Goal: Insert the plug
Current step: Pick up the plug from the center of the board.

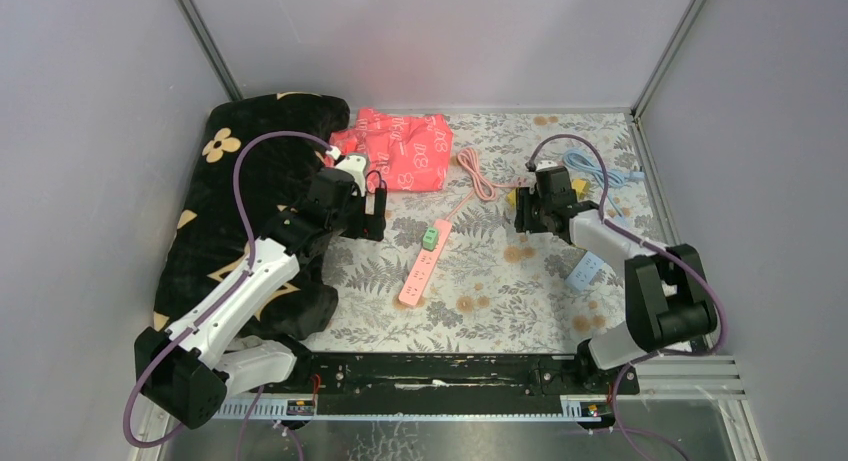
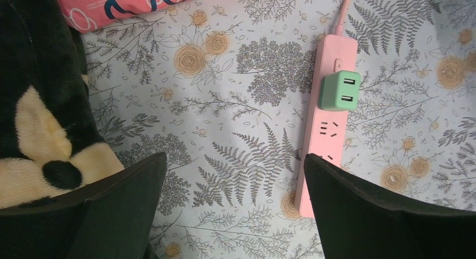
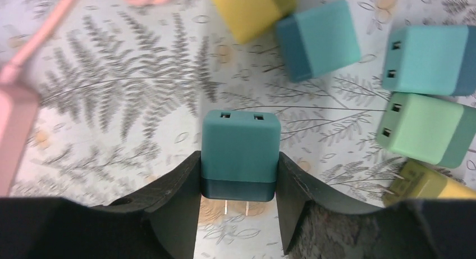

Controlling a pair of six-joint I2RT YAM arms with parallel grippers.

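**Teal plug clamped at right, strip lying to its left**

We are viewing the table (image 1: 480, 316), whose left side the black blanket (image 1: 215, 211) is covering. At centre the pink power strip (image 1: 419, 271) is lying with its long axis running from the near edge toward the back, leaning slightly right. A green adapter (image 2: 340, 90) is already sitting near its far end, and free sockets are showing toward the near end. The left gripper (image 2: 234, 158) is hanging fully spread and holding nothing, just beside the strip, so it is the nearer arm. The right gripper (image 3: 238, 163) is clamping the teal plug (image 3: 240, 149) by its side faces, with the prongs pointing back toward the palm. We cannot tell whether the plug is off the cloth. Loose adapters (image 3: 426, 127) are lying beside it. We are judging that the coming move turns on one relation: the strip lies to the left of the carrying gripper, well apart.
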